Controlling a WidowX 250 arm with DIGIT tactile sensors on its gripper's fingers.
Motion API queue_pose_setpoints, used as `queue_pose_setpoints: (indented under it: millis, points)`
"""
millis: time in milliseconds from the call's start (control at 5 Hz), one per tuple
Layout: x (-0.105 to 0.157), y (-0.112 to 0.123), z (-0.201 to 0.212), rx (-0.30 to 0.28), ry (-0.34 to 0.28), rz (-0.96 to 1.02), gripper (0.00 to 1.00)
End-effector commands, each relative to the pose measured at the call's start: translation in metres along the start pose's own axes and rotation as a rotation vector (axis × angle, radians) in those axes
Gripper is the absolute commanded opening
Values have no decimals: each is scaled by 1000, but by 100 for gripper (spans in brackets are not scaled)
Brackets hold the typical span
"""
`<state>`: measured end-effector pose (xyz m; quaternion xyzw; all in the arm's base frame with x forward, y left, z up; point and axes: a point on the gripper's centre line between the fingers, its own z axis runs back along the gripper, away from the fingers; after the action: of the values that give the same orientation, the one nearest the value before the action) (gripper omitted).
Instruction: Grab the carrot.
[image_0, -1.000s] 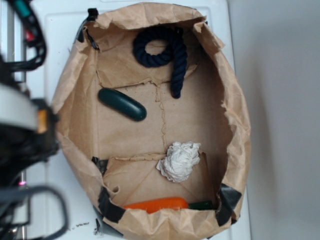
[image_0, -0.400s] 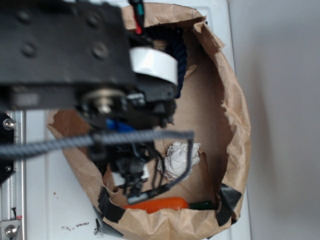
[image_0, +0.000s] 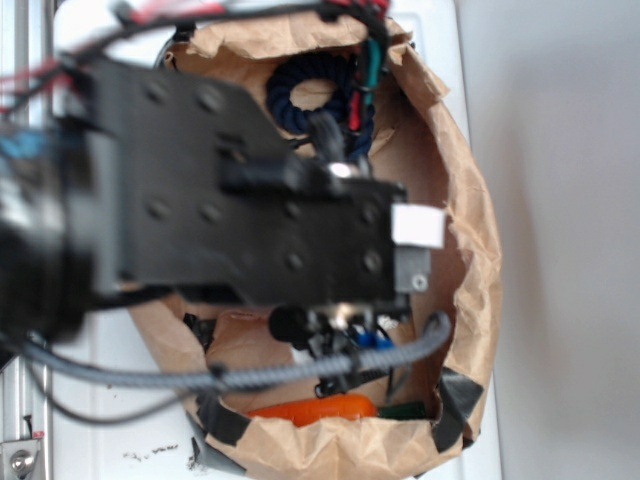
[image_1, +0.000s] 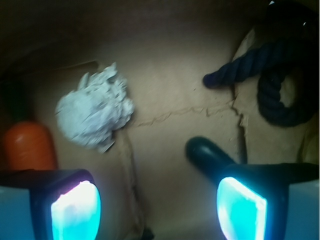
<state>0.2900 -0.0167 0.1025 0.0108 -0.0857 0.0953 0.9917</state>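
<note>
I've swung over the bag (image_0: 470, 250); my pincer (image_1: 159, 210) is spread and empty, carrot (image_1: 29, 145) now beside its left finger, ungrabbed.

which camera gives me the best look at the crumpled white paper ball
The wrist view. The crumpled white paper ball sits in plain sight on the brown paper, beside the carrot. In the exterior view the arm covers that spot, so the ball cannot be seen.

A white surface (image_0: 470, 60) lies beneath a crumpled brown paper bag (image_0: 470, 240), beside a plain grey floor (image_0: 570, 240).
</note>
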Motion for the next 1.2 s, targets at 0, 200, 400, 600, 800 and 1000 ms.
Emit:
queue_pose_setpoints:
  millis: [0, 200, 400, 600, 800, 1000]
  points:
    - [-17, -35, -11, -169, 39, -70, 100]
    - [-18, -42, -14, -278, 76, -80, 100]
    - [-18, -42, -14, -278, 76, -80, 100]
    - [-18, -42, -14, -278, 76, -80, 100]
    - [-18, -42, -14, -278, 76, -80, 100]
    - [-18, -42, -14, -278, 76, -80, 100]
